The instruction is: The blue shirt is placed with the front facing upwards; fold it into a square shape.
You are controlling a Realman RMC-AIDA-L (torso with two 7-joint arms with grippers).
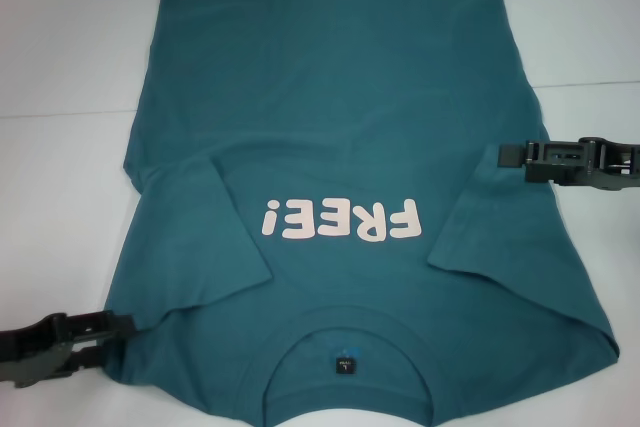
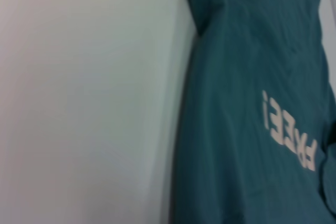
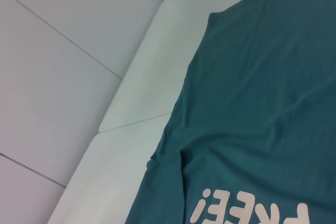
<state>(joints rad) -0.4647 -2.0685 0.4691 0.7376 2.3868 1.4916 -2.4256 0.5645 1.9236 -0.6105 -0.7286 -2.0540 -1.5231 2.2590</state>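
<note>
The blue shirt (image 1: 340, 127) lies flat on the white table, front up, its collar toward me and both sleeves folded inward over the body. Pale pink "FREE!" lettering (image 1: 340, 219) reads upside down, and a small dark neck label (image 1: 343, 362) sits inside the collar. My left gripper (image 1: 118, 335) is at the shirt's near left shoulder corner, level with the cloth edge. At the shirt's right edge, about halfway up, is my right gripper (image 1: 508, 159). The left wrist view shows the shirt (image 2: 236, 129) and the right wrist view the same shirt (image 3: 262, 103), neither with any gripper.
The white table (image 1: 70, 97) extends bare to the left and behind the shirt. In the right wrist view the table's far edge (image 3: 131, 114) borders a pale tiled floor (image 3: 52, 77).
</note>
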